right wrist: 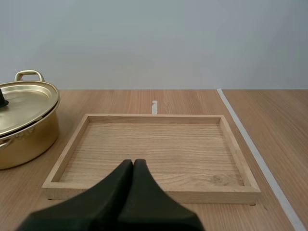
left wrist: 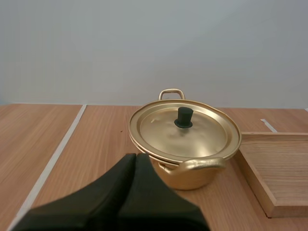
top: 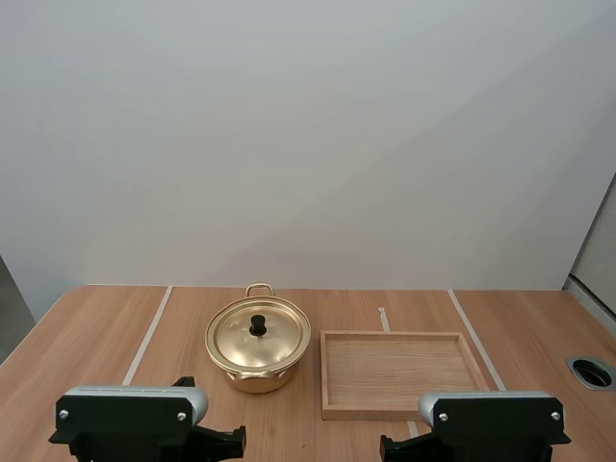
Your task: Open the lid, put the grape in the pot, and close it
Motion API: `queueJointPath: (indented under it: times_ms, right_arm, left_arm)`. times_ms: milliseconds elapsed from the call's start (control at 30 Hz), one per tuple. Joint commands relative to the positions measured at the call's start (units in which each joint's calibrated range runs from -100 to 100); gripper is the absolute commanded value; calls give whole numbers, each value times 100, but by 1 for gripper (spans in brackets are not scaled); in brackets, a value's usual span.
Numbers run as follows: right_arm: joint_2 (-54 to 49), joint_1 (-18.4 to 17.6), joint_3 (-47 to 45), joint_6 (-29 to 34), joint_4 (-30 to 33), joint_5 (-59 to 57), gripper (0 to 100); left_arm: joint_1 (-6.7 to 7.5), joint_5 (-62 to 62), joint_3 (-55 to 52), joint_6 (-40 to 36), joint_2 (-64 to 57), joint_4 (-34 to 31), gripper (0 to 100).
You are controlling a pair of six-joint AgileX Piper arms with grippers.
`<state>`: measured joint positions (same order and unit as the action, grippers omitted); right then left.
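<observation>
A golden pot (top: 258, 350) (left wrist: 185, 166) (right wrist: 24, 130) stands on the table with its lid (top: 257, 332) (left wrist: 183, 131) on, a black knob (top: 258, 325) (left wrist: 183, 117) at the lid's centre. My left gripper (left wrist: 135, 156) is shut on nothing, its fingers together as one dark wedge, a little short of the pot's near handle. My right gripper (right wrist: 133, 162) is likewise shut and empty, hanging over the near edge of the wooden tray (top: 399, 373) (right wrist: 154, 151) (left wrist: 279, 173). The tray has nothing in it.
The tray lies just right of the pot. White tape lines (top: 146, 337) (top: 474, 337) run along the table on either side. A round cable port (top: 591, 372) sits at the table's far right. Both grippers hang at the near edge.
</observation>
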<state>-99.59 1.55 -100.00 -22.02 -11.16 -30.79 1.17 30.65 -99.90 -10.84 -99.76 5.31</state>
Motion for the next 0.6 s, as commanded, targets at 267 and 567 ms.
queueJointPath:
  times_ms: [267, 567]
  right_arm:
    - [-41, 27, 0, -36, 64, -36, 0]
    - [-41, 27, 0, -36, 64, -36, 0]
  left_arm:
    - [-4, -136, -10, 18, -24, 0, 0]
    - [-4, -136, -10, 18, -24, 0, 0]
